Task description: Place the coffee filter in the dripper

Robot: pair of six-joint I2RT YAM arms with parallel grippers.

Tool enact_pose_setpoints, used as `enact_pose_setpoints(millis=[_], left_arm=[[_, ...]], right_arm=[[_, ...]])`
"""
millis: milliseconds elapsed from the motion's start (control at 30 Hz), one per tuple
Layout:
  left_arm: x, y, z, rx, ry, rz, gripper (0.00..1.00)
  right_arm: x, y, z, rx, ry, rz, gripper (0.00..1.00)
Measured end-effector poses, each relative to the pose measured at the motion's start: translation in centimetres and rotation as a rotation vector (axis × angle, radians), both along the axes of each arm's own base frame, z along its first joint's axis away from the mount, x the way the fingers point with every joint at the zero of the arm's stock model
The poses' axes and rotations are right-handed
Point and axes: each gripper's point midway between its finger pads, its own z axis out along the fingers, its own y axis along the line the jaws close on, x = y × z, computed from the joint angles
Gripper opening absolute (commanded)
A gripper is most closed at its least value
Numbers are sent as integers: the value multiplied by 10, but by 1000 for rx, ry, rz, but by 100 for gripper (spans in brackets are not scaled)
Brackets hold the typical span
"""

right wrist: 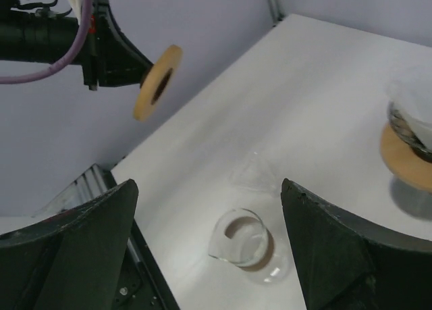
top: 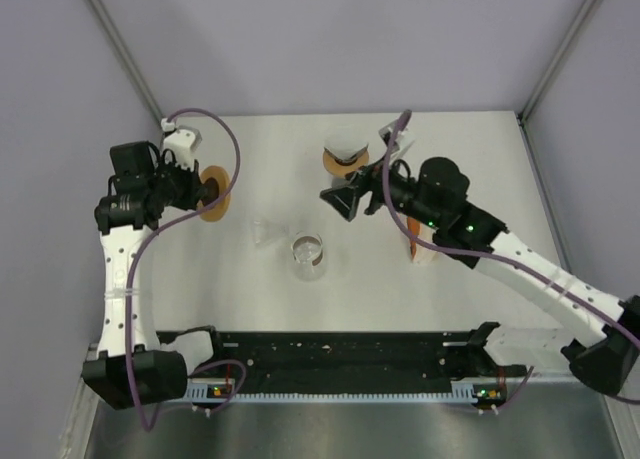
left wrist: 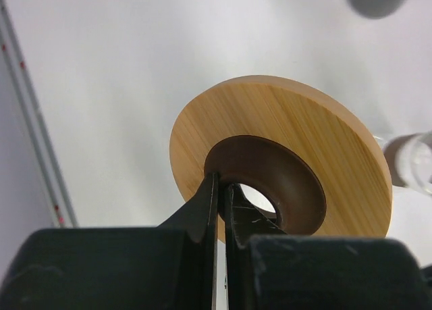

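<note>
Left gripper (left wrist: 221, 192), nearest the lens: its 2 fingers (left wrist: 208, 212) are clamped almost together on the brown inner collar of a wooden ring (left wrist: 304, 127), held on edge above the left side of the tabletop (top: 480, 159). Right gripper (top: 340, 201): fingers (right wrist: 81, 246) wide apart and empty, hovering over the middle. Below it stands 1 glass beaker (top: 308, 257), with a clear cone (top: 265, 229) lying just beside it. At the rear stands a wooden-based dripper (top: 335, 162) carrying a whitish liner, seemingly the coffee filter (top: 345, 142).

Left tool (left wrist: 219, 192) pinched, right tool (right wrist: 208, 188) wide
</note>
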Motion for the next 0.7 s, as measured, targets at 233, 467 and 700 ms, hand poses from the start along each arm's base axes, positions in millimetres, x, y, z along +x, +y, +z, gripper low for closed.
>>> enact_pose_setpoints(millis=[233,467,700], left_arm=[[-23,-44,18,-122,18,-112,0],[-26,-53,17,-172,49,-88,0],[-26,-53,16,-173,56,-74,0]], right_arm=[[12,122,2,130,102,174,82],[17,205,-36,175,236,272,74],[27,237,-35,190,261,304,7]])
